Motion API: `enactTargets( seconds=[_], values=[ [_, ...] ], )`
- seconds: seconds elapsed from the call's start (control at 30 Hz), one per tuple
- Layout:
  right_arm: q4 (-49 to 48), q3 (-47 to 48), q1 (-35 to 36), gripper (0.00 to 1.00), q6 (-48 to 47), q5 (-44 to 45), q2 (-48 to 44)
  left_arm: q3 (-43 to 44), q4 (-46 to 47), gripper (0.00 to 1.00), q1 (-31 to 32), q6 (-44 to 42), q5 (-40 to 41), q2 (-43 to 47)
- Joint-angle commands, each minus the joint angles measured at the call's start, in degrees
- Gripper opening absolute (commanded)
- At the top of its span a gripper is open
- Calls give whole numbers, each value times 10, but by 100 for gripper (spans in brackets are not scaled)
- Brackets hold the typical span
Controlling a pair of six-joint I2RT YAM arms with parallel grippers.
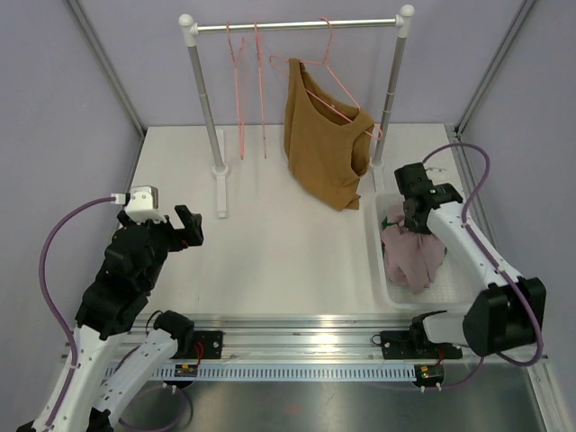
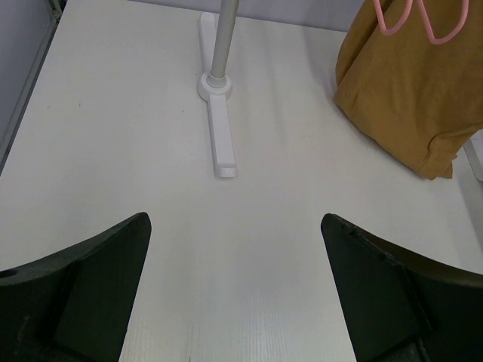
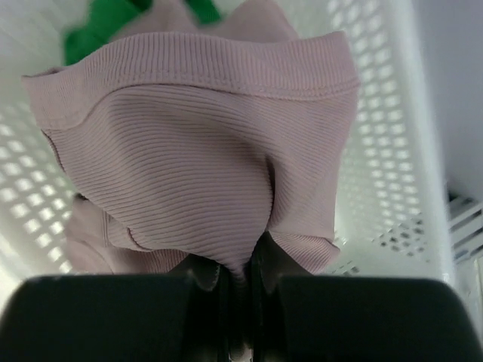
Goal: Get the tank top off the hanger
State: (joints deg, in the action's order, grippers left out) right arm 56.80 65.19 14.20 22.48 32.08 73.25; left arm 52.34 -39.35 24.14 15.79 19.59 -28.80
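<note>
While the mustard-brown knit tank top (image 1: 326,144) hangs on its pink wire hanger (image 1: 335,85) at about one o'clock on the white table (image 1: 270,252), neither arm is near it, so the removal itself looks not yet begun. One strap sits over the hanger's shoulder; the hem droops close to the tabletop.

At four o'clock the right gripper (image 1: 416,211) is above the white perforated plastic basket (image 1: 378,261), its jaws pinched tight on a fold of a dusty-pink ribbed garment (image 3: 196,166), with a scrap of green cloth (image 3: 98,26) beneath. At eight o'clock the left gripper (image 2: 234,219) hovers over bare table, jaws spread wide and holding nothing, aimed toward twelve.

My reading: the right arm needs to let go of the pink garment and rise clear. Then one arm should take the brown fabric low at the hem or side, and the strap must be worked off the hanger's end.

Obstacles are few. The silver-and-white clothes rail (image 1: 297,25) has an upright just beside the top at two o'clock. Its white foot bar (image 2: 219,128) lies ahead of the left arm at eleven. Two bare pink hangers (image 1: 241,90) dangle at twelve.
</note>
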Motion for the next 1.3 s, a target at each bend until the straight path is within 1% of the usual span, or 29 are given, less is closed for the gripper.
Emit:
enactTargets(
  seconds=[0.0,0.07,0.1,0.17,0.2,0.27,0.3,0.33,0.37,0.4,0.43,0.5,0.53,0.6,0.63,0.7,0.83,0.87,1.0,1.07,1.2,1.27],
  values=[
    [-44,-38,-31,0,33,-80,66,6,23,99,-3,-8,13,10],
    [-56,-49,-34,0,37,-120,108,7,22,99,-3,-7,14,15],
    [-63,-50,-39,3,40,-127,122,7,20,99,-3,-7,16,16],
    [-67,-45,-42,12,44,-136,157,7,18,99,-3,-5,21,22],
    [-57,-41,-42,26,47,-132,166,7,18,99,-4,-6,23,23],
    [-29,-22,-42,43,62,-106,168,7,16,99,-4,-5,33,24],
    [-21,-16,-42,50,63,-98,159,9,15,99,-4,-4,38,24],
    [-10,-7,-41,65,66,-88,130,9,14,99,-7,-3,47,23],
    [2,20,-42,75,66,-72,112,11,13,99,-8,-3,52,22],
    [25,36,-41,82,65,-69,96,15,8,99,-11,-2,56,15],
    [36,72,-42,99,58,-70,60,19,6,99,-19,0,65,10],
    [63,107,-42,99,49,-75,28,25,-4,99,-25,2,75,-1],
    [67,123,-42,99,29,-82,15,34,-8,99,-30,6,89,-6],
    [81,167,-42,99,6,-116,-22,43,-26,99,-31,17,105,-16],
    [82,180,-42,99,-19,-132,-35,58,-33,99,-31,24,132,-20],
    [73,211,-42,99,-38,-183,-81,81,-67,99,-31,40,159,-29],
    [42,223,-42,100,-80,-259,-196,142,-124,99,-31,28,154,-62],
    [42,225,-42,99,-85,-267,-209,165,-148,99,-31,28,150,-67],
    [68,228,-42,100,-98,-294,-260,210,-209,99,-31,27,140,-85],
    [92,231,-41,100,-97,-289,-275,218,-238,99,-31,26,146,-80],
    [119,216,-42,100,-106,-263,-303,207,-259,99,-31,28,157,-47],
    [113,195,-42,99,-104,-248,-329,197,-260,99,-31,27,144,-32]
  ],
)
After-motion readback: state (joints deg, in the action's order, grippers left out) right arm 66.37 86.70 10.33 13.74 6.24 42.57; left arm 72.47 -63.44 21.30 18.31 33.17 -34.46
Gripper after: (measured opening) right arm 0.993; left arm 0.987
